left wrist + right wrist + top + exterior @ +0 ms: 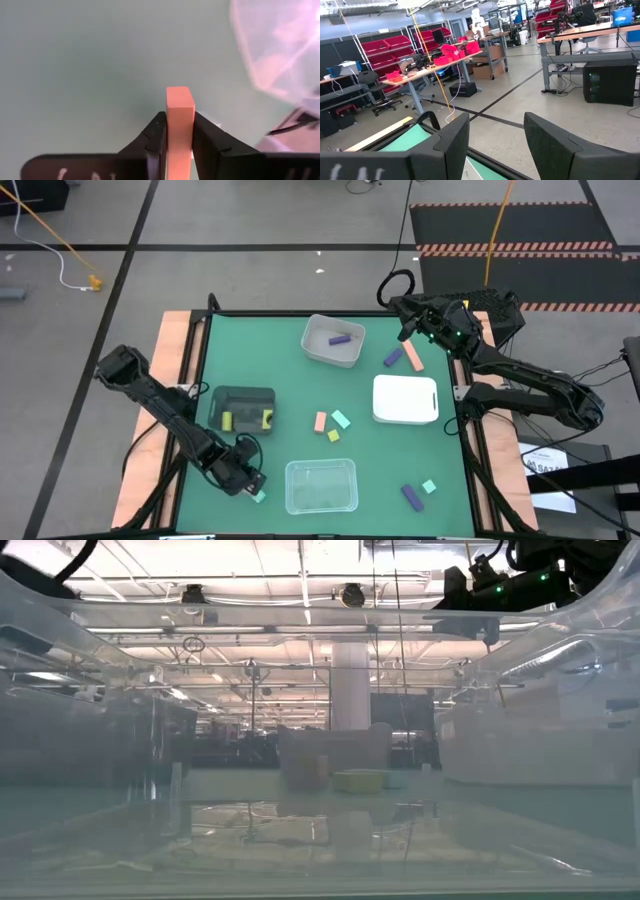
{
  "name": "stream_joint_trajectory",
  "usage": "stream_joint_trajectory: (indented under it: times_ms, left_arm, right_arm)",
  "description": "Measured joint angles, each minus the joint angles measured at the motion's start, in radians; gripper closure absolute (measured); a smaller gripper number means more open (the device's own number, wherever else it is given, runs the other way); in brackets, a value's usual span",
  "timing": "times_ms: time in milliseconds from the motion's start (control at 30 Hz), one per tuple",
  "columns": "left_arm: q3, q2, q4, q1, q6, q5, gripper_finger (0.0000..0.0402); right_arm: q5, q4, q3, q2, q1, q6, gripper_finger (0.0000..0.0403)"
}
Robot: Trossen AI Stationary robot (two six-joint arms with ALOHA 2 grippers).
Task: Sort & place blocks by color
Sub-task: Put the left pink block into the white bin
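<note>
The left pincer (252,483) was seen low over the near-left part of the green tabletop (270,360), just left of the clear tray (321,485) and close to the near edge. In the left wrist view its two dark fingers (152,142) were clamped shut on a salmon-pink bar (179,125), which stood out between them over bare green surface, with the clear tray's blurred corner off to one side. A small mint-green block (259,497) was seen right beside that pincer in the high view.

The right pincer (408,330) was held raised at the far-right corner, above the tabletop's edge. Its fingers (452,145) were seen parted with nothing between them, pointing out over the far rim toward the room.

Four trays were counted: a grey tray (333,340) far centre, a white tray (405,400) at right, the clear one near centre and a black tray (243,409) at left. Open green surface was left along the far-left side and between the white and clear trays.

One purple bar (340,338) lay in the grey tray, and two yellow blocks (227,420) could be made out in the black tray. Loose on the tabletop were counted:
- two purple blocks, one (393,358) far right and one (411,496) near right;
- two salmon-pink blocks, one (412,357) far right and one (320,421) at centre;
- two more mint-green blocks, one (341,419) at centre and one (429,486) near right;
- one yellow block (333,435) at centre.
</note>
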Motion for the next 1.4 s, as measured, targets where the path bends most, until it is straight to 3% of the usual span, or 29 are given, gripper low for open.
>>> stream_joint_trajectory:
  times_ms: [167, 333, 500, 867, 1033, 1167, 1267, 1400]
  left_arm:
    - [0.0, -0.089, -0.005, 0.012, 0.049, -0.119, 0.0342]
    - [0.0, -0.187, 0.043, 0.064, 0.225, -0.289, 0.0342]
    - [0.0, -0.238, 0.134, 0.183, 0.429, -0.37, 0.0342]
    - [0.0, -0.223, 0.671, 0.463, 1.059, -0.373, 0.0342]
    - [0.0, -0.223, 0.798, 0.547, 1.174, -0.347, 0.0342]
    - [0.0, -0.222, 0.81, 0.595, 1.181, -0.34, 0.0342]
    - [0.0, -0.222, 0.842, 0.62, 1.193, -0.341, 0.0342]
    - [0.0, -0.214, 0.926, 0.643, 1.289, -0.345, 0.0342]
  right_arm:
    - [0.0, 0.0, 0.0, 0.0, 0.0, 0.0, 0.0222]
    - [0.0, 0.0, 0.0, 0.0, 0.0, 0.0, 0.0222]
    - [0.0, 0.0, 0.0, 0.0, 0.0, 0.0, 0.0222]
    - [0.0, 0.0, 0.0, 0.0, 0.0, 0.0, 0.0222]
    - [0.0, 0.0, 0.0, 0.0, 0.0, 0.0, 0.0222]
    - [0.0, 0.047, 0.0, 0.0, 0.0, 0.016, 0.0222]
    - [-0.008, 0.087, 0.0, 0.0, 0.003, 0.152, 0.0222]
    - [-0.133, 0.1, 0.0, 0.0, 0.013, 0.455, 0.0222]
